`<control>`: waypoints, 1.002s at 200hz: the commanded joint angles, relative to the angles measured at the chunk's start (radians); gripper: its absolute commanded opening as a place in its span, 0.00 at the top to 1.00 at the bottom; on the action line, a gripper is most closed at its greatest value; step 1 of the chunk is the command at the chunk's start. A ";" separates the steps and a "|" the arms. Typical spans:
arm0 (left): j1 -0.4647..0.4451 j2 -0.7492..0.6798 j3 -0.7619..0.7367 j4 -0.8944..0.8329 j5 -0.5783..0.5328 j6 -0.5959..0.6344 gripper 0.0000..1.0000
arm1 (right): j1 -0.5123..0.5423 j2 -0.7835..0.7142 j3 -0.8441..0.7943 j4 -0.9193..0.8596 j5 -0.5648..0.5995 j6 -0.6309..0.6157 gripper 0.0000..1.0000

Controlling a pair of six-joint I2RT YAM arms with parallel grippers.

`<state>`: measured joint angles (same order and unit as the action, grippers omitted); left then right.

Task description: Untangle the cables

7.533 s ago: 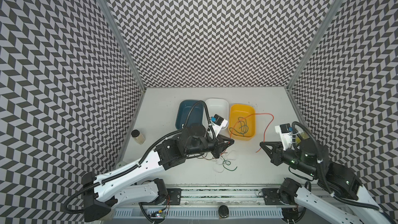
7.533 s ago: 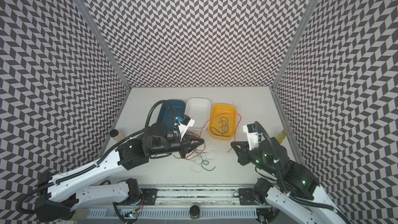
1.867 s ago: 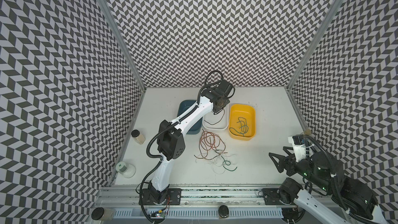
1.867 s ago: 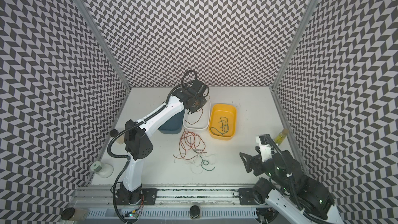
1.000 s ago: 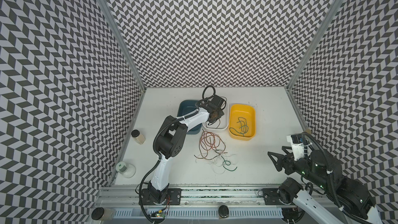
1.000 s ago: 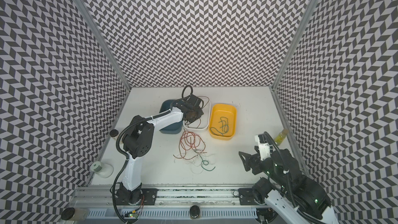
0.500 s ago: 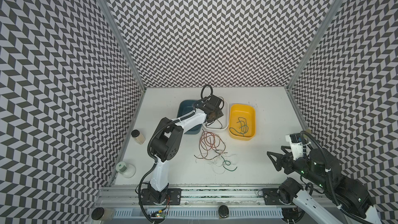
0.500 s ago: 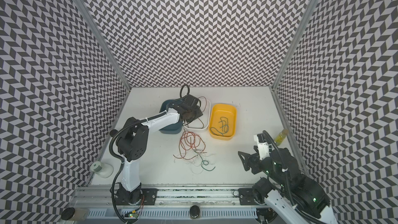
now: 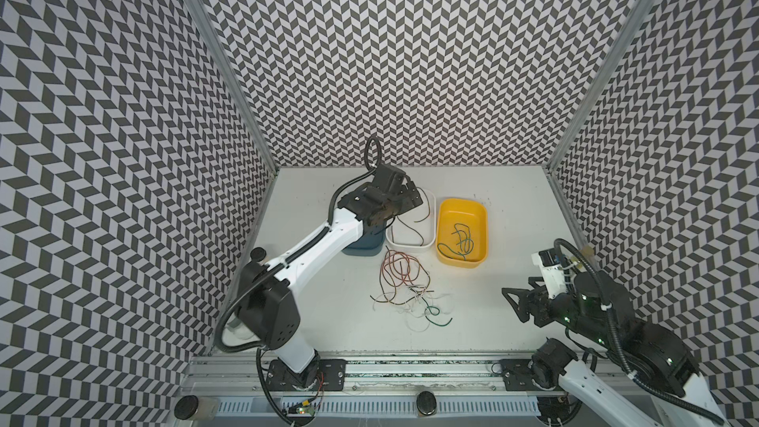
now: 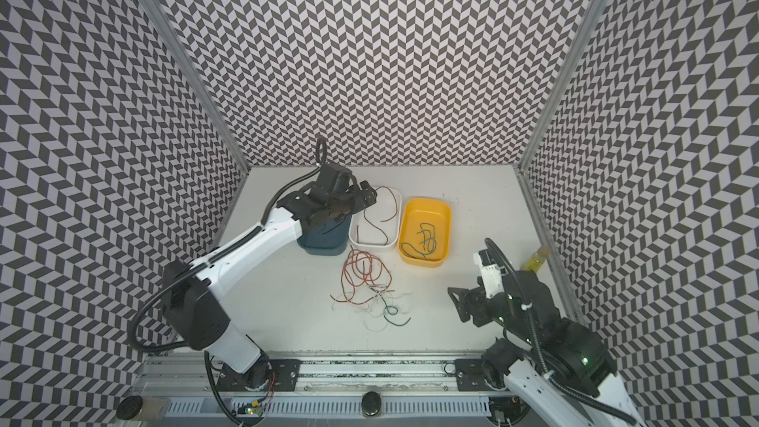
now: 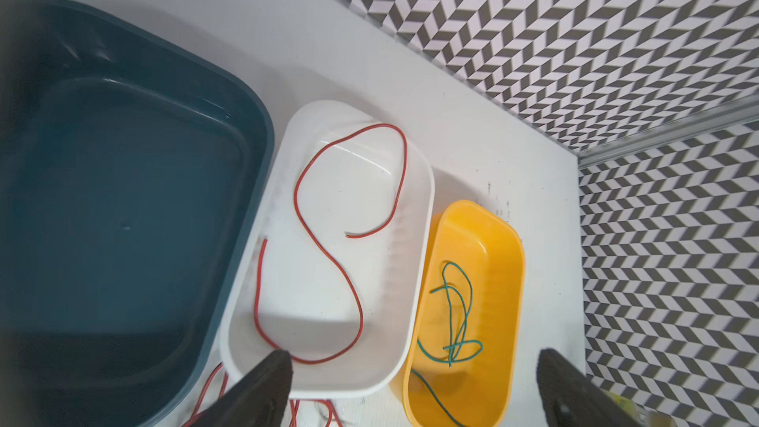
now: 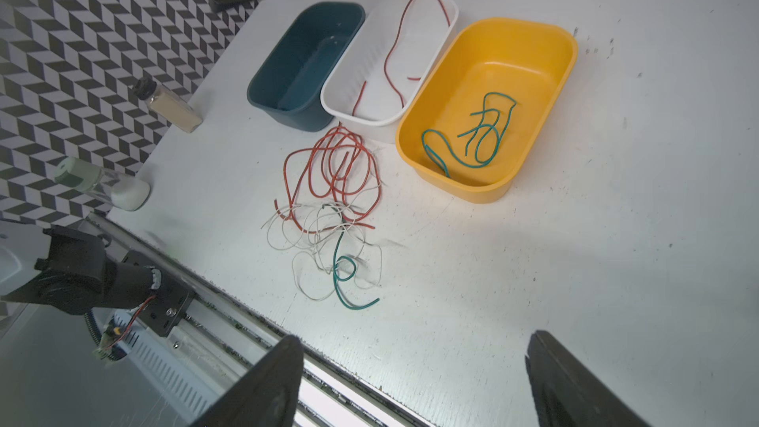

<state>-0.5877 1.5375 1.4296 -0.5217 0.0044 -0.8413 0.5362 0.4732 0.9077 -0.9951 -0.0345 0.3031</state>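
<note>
**STEP IN HAND:** drop-off of one red strand. The left end effector [image 11: 412, 359] hangs over the white tub [image 11: 357, 182] with jaws spread wide and nothing between them. A red cable [image 11: 405, 158] lies loose on the tub floor, both ends free. Judged: the release is complete and the retreat is under way.

The right end effector [image 12: 415, 340] has its jaws apart and is empty. It is parked at approx. 3 o'clock of the pile, well apart from it.

**LOCATION OF CABLES:**
- The pile [image 9: 406, 293] sits mid-tabletop in both top views.
- Tubs stand in a row on its far side: blue tub [image 12: 304, 59] at 11 o'clock, white at 12, yellow tub [image 12: 513, 75] at 1.
- The blue tub holds nothing.
- The yellow tub holds green cable [image 12: 488, 129].

**APPEARANCE:**
- All strands are thin and limp and lie in open loops.
- Red loops [image 12: 336, 166] stack at the pile's 12 o'clock end.
- White strands [image 12: 312, 240] spread under and below them.
- One green strand [image 12: 341, 277] curls through the white at the 6 o'clock end.

**NEXT MOVE (est.):**
1. Lift the left arm clear of the tub rim.
2. Go to the pile's 12 o'clock edge, where red lies w/o white across it.
3. Pinch one loop only and draw it slowly.
4. The right arm may need to pin the white/green mass, else the whole pile is likely to drag along.
</note>
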 commanded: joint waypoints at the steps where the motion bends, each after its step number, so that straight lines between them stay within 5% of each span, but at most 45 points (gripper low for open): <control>1: -0.002 -0.160 -0.172 -0.116 -0.034 0.004 0.06 | -0.004 0.089 0.044 0.038 -0.088 0.007 0.17; 34: -0.049 -0.416 -0.515 -0.068 -0.028 -0.086 0.08 | 0.015 0.195 0.053 0.079 -0.166 0.056 0.18; 77: -0.081 -0.557 -0.780 0.003 -0.014 -0.186 0.08 | 0.122 0.239 -0.023 0.182 -0.101 0.115 0.18; 113: -0.081 -0.483 -0.775 0.054 0.009 -0.191 0.08 | 0.248 0.278 -0.003 0.144 0.066 0.102 0.19; 162: -0.107 -0.295 -0.722 0.156 0.041 -0.191 0.08 | 0.251 0.215 0.001 0.093 0.152 0.047 0.19; 200: -0.109 -0.194 -0.707 0.212 0.050 -0.194 0.19 | 0.250 0.176 0.025 0.068 0.174 0.020 0.18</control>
<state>-0.6891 1.3018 0.6865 -0.3626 0.0582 -1.0264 0.7815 0.6727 0.8963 -0.9085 0.0910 0.3561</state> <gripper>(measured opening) 0.840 0.814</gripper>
